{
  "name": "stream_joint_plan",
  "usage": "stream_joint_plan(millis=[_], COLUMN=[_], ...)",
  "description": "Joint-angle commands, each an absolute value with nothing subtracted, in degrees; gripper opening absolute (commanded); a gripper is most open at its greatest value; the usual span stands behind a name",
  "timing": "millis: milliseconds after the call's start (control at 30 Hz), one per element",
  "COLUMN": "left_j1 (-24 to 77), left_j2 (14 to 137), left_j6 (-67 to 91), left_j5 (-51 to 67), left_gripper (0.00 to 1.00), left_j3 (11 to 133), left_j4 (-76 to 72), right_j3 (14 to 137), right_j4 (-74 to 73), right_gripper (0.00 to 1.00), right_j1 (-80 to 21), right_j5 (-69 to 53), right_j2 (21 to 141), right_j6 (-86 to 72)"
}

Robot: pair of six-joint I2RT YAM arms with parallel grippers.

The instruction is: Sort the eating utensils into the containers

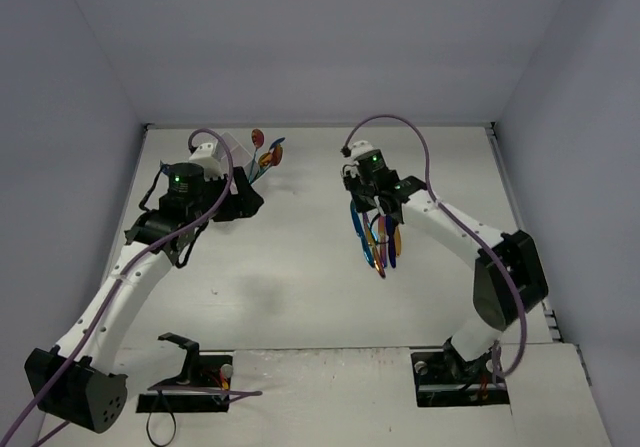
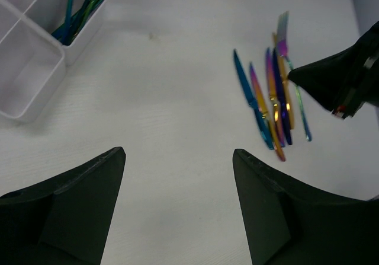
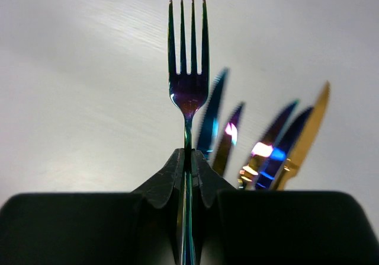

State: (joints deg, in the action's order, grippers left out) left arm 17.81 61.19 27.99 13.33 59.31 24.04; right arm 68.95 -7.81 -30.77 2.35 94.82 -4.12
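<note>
My right gripper (image 3: 188, 158) is shut on the handle of an iridescent blue-purple fork (image 3: 188, 87), tines pointing away from me. It hangs over a row of several blue, purple and gold knives (image 3: 266, 152) lying on the table (image 1: 378, 242). My left gripper (image 2: 177, 158) is open and empty above bare table, between the white divided box (image 2: 23, 63) and the knives (image 2: 272, 105). One far compartment holds several utensils (image 2: 83, 10), which lean out over its rim (image 1: 262, 152). In the top view the left gripper (image 1: 245, 205) is just in front of the box (image 1: 232, 145).
The right gripper (image 2: 343, 81) shows as a dark shape at the right of the left wrist view, close to the knives. The near compartments of the box look empty. Grey walls enclose the white table (image 1: 300, 287) on three sides.
</note>
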Motion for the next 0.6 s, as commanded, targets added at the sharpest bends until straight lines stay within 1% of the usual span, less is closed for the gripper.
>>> stream_joint_plan(millis=[0, 200, 367, 467, 567], left_j1=[19.7, 24.6, 27.8, 28.9, 29.9], left_j2=[62.1, 64.4, 65.7, 66.4, 66.7], left_j6=[33.8, 35.7, 34.8, 34.1, 33.7], left_j5=[19.9, 18.0, 15.9, 14.7, 13.8], left_gripper=[0.70, 0.70, 0.69, 0.65, 0.55], left_j3=[62.6, 64.1, 65.4, 65.8, 65.9], left_j4=[12.1, 4.9, 4.1, 4.8, 5.3], right_j3=[70.4, 72.3, 73.5, 73.5, 73.4], right_j4=[-5.6, -2.3, -0.6, 1.6, 2.1], right_gripper=[0.00, 0.00, 0.00, 0.00, 0.00], right_j1=[-37.9, -46.8, -49.7, -50.2, -50.5], right_j5=[-2.8, -4.9, -6.6, -7.6, -7.9], right_j2=[86.4, 81.6, 79.2, 78.2, 77.6], right_j6=[-1.7, -2.2, -3.0, -3.8, -4.1])
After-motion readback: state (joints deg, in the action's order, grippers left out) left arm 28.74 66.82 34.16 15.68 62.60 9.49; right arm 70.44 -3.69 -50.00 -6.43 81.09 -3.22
